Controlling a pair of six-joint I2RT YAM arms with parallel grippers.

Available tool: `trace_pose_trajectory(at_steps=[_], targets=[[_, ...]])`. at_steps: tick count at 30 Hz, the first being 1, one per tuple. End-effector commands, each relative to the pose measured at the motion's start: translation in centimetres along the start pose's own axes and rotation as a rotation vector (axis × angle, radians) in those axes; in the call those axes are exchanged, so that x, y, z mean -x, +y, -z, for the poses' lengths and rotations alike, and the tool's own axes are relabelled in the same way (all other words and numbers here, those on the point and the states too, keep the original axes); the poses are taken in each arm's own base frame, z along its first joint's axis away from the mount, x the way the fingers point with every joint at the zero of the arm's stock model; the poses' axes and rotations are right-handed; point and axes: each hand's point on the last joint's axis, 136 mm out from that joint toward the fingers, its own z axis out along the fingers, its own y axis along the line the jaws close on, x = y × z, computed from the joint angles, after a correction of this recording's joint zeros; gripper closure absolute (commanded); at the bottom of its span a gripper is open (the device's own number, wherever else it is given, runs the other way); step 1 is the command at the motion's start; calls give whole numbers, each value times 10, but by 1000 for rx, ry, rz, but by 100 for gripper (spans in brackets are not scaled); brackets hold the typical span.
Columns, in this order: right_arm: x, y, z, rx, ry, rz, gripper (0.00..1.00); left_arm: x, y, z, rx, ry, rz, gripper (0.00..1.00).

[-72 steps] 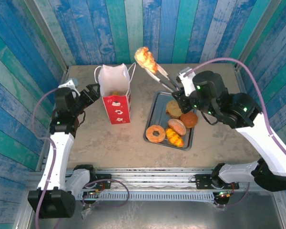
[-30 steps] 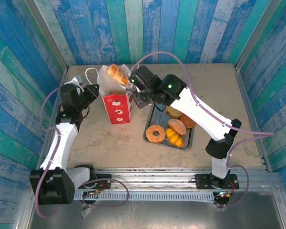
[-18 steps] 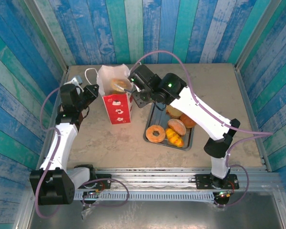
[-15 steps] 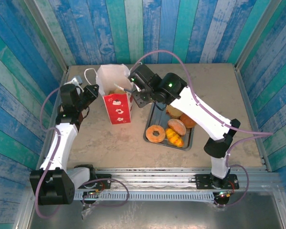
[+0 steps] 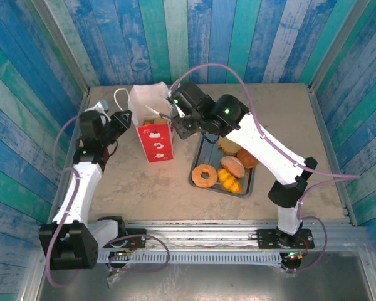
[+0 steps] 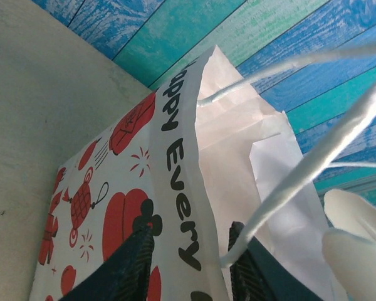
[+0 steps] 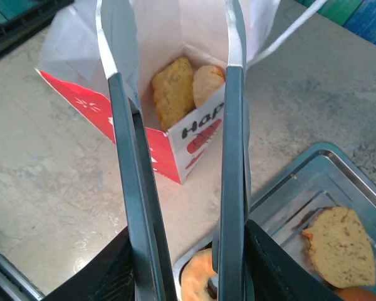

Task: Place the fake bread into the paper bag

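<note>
- the right gripper [image 7: 189, 266] is closed around the metal tongs [image 7: 232, 125]; the 2 tong arms are spread apart and nothing is held between them.
- the tong tips are held at the open mouth of the paper bag [image 7: 197, 135], which is judged to be the release position for a drop.
- 2 pieces of fake bread [image 7: 174, 93] are seen inside the bag, side by side against its front wall.
- 5 more pieces are counted on the grey metal tray [image 7: 287, 195] just beside the bag, among them a ring donut [image 5: 204, 174] and a yellow twisted roll [image 5: 229, 182].
- the left gripper [image 6: 189, 266] is set at the bag's rim with 1 finger on each side of the paper wall; whether the wall is pinched cannot be told. this placement is judged to keep the bag upright and its mouth open.
- a white cord handle [image 6: 301, 169] is strung close past the left fingers.
- the task is judged partly done. a tray piece is to be clamped next.
- risk noted: the rim or a handle could be snagged by a tong arm and the light bag tipped.
</note>
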Motion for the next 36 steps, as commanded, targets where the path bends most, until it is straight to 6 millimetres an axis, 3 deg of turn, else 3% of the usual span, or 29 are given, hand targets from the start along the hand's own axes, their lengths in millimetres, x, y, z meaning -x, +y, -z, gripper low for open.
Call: trace_pose_trajectory(at_steps=[1, 10, 18, 23, 27, 31, 36], targets=[[28, 5, 42, 67, -139, -21, 58, 14, -25, 19, -59, -40, -47, 57], [39, -7, 93, 80, -252, -57, 58, 21, -41, 40, -75, -68, -90, 33], [24, -42, 138, -10, -318, -115, 58, 25, -48, 62, -65, -107, -133, 15], [1, -67, 161, -77, -330, -169, 58, 25, -46, 74, -36, -130, -156, 7], [-25, -85, 168, -132, -290, -199, 59, 20, -43, 81, -17, -129, -168, 4], [-59, -94, 160, -162, -198, -196, 59, 13, -34, 88, 15, -127, -175, 1], [-103, -90, 145, -131, -79, -178, 60, 1, -23, 97, 45, -126, -167, 0]])
